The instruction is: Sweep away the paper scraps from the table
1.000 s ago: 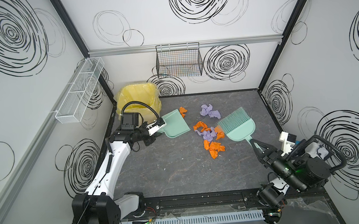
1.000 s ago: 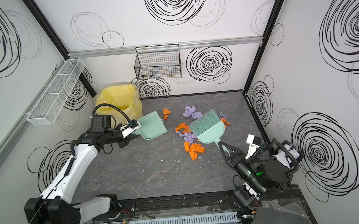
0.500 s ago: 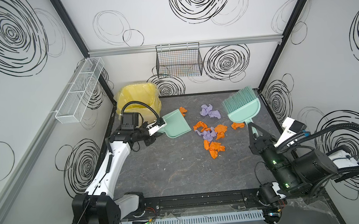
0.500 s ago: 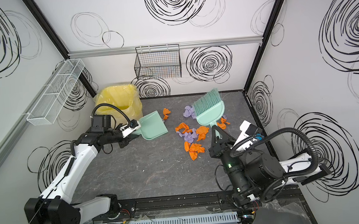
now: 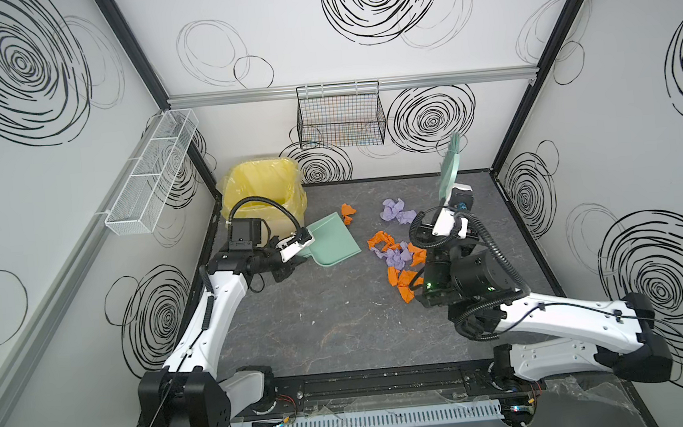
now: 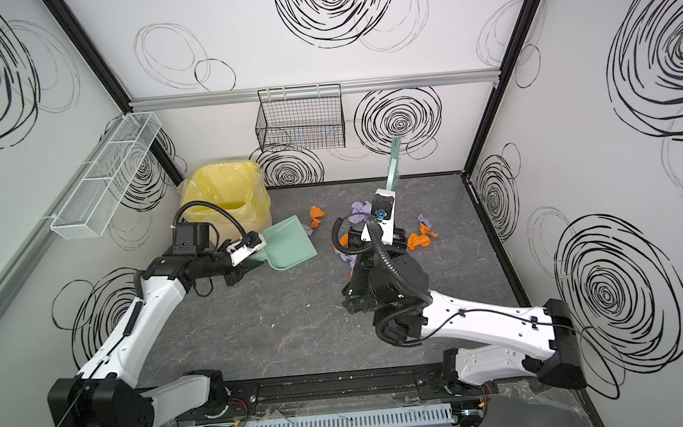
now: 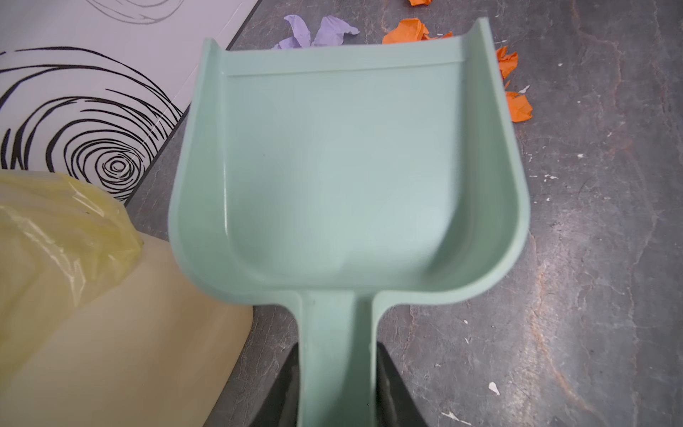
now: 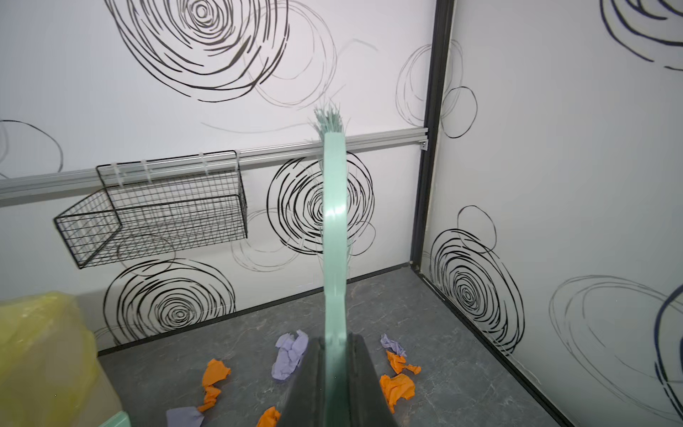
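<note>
Both top views look steeply down from high above the table point(image 6: 298, 318) edge opposite the yellow bin point(image 5: 260, 187), sharing the whole scene. The left wrist camera sits low, just beside the bin, facing along the dustpan point(image 7: 343, 166) — the right wrist camera, farther from the bin, faces the back wall point(image 8: 221, 92) along the raised brush point(image 8: 334, 222).

No text, label, brand or number can be read anywhere.

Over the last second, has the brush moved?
Yes. The brush has risen off the table and swung toward the back wall, right of the black wire basket.
</note>
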You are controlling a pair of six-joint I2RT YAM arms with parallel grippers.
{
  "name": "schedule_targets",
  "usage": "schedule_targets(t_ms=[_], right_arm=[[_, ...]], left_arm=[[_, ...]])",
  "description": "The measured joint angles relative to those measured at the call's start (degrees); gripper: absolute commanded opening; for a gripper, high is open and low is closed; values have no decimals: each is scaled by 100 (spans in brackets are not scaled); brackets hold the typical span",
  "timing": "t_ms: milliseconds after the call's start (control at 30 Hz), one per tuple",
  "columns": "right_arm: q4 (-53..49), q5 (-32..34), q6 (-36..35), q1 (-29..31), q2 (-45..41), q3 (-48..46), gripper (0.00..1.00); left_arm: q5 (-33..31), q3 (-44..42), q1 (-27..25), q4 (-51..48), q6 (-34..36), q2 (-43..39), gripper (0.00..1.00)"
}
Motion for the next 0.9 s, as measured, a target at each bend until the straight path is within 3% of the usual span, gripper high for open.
schedule_targets(t_ms=[167, 333, 667, 900], right_arm=[[2020, 0, -1864, -664, 881, -393, 0], [2986, 0, -3307, -1016, 1591, -581, 0], [3464, 0, -4457, -1307, 2048, -658, 0], [3532, 0, -5405, -1464, 2857, -232, 0]], left_arm=[[22, -9, 116, -26, 42, 0, 0], [57, -9, 225, -74, 92, 0, 0], [142, -9, 433, -149, 225, 2, 0], [170, -20, 437, -166, 238, 22, 0]])
